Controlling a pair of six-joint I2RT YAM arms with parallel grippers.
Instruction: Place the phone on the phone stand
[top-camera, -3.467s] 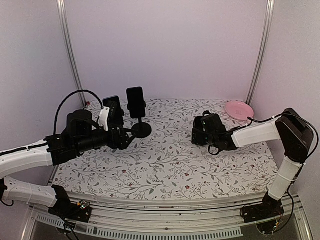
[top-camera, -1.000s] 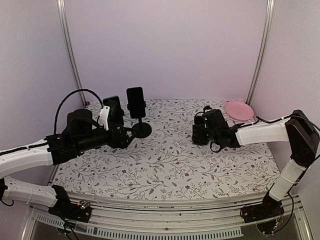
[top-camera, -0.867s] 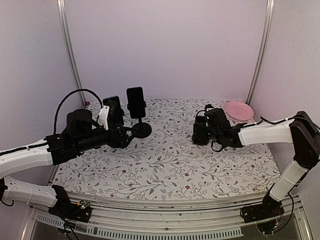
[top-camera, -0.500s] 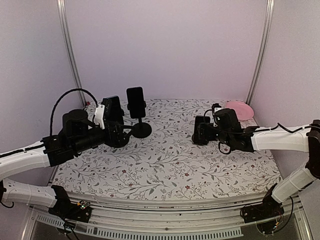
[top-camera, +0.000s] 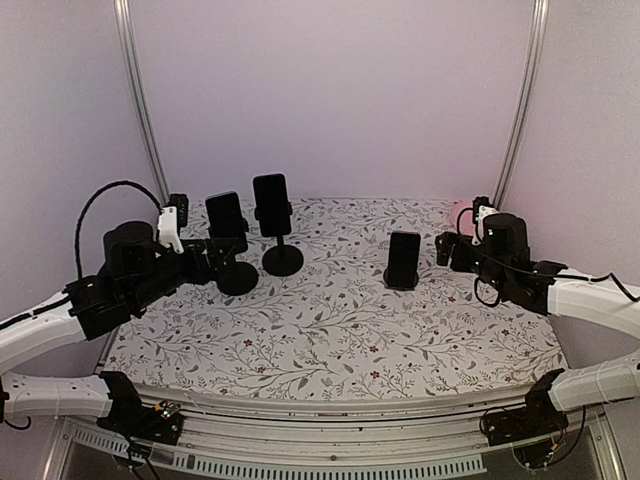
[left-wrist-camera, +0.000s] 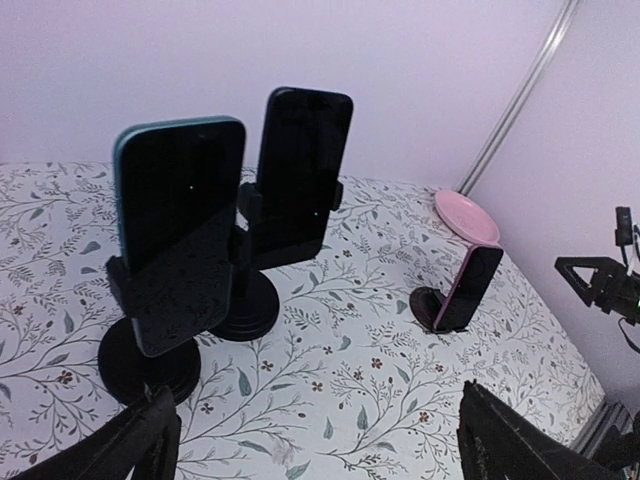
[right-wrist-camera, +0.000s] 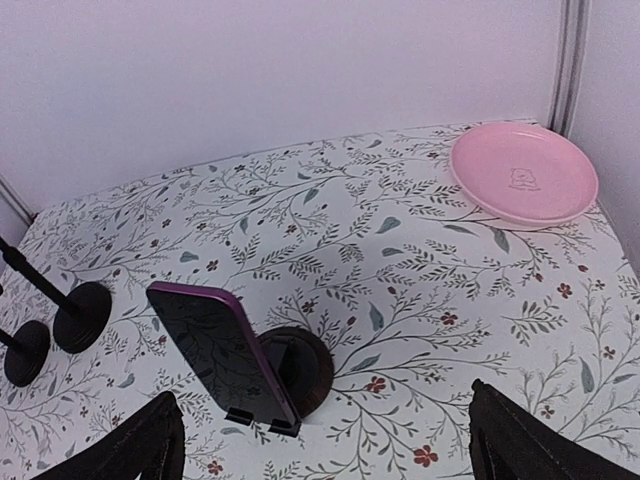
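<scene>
light: soft, even, pinkish | shadows: faint | focus: sharp

No legible text or markings

landmark: low stand, on the table, right of centre
phone: on the low stand, leaning back against it
plate: behind and right of the low stand
near tall stand: well left of the low stand; second phone on it
far tall stand: left of the low stand, slightly farther back; third phone on it
</scene>
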